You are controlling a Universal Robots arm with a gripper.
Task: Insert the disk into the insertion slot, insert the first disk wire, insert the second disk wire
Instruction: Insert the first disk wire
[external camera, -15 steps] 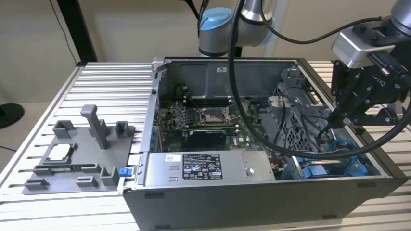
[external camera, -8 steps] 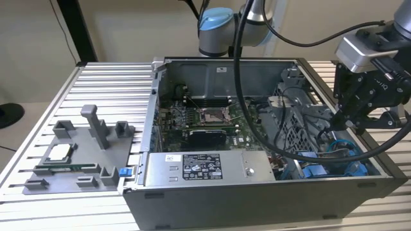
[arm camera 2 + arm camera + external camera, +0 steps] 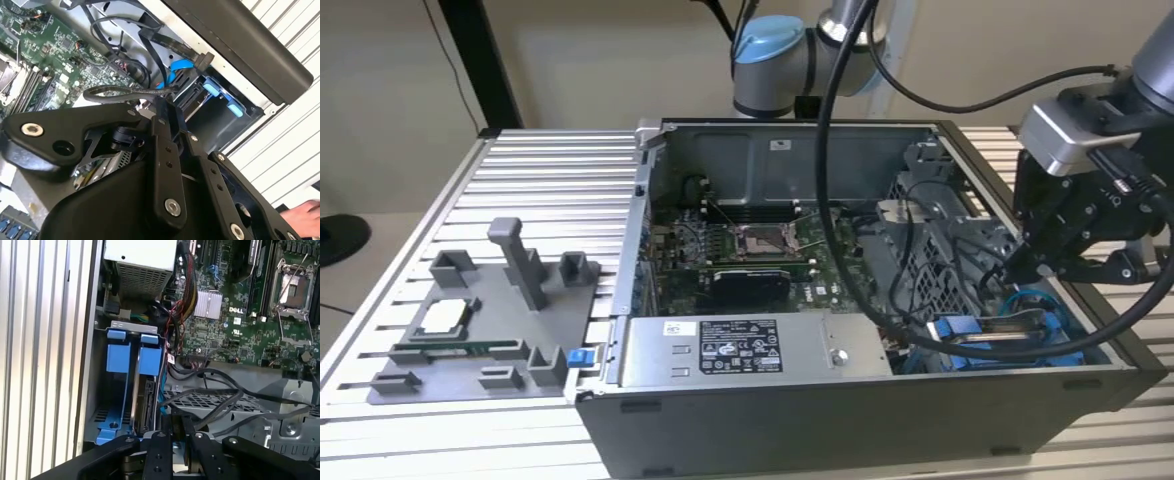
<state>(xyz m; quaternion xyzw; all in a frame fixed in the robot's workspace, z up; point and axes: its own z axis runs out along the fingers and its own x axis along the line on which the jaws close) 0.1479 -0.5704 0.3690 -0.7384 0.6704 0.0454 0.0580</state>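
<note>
Findings at the drive corner of the case.

Gripper: it stood low over the slot. Its fingers appeared clenched on one black wire, which ran straight into the tips; the plug end was hidden behind them.

Disk: it was judged already seated, edge-on between the blue rails, under two blue tabs.

Step in hand, by judgement: bringing the first wire to the disk. To be done well, the plug should meet the disk's connector square and level, without twist. The slack should be kept off the perforated cage and away from the neighbouring loose wires. Pressure should run along the connector's axis only, since a tilted plug would likely jam or bend.

Count:
- gripper, one
- disk, one
- slot, one
- blue tabs, two
- held wire, one
- blue cable, one
- other loose black wires over the cage, at least three
- power supply, one
- a person's hand, one, at the table edge near the arm
</note>
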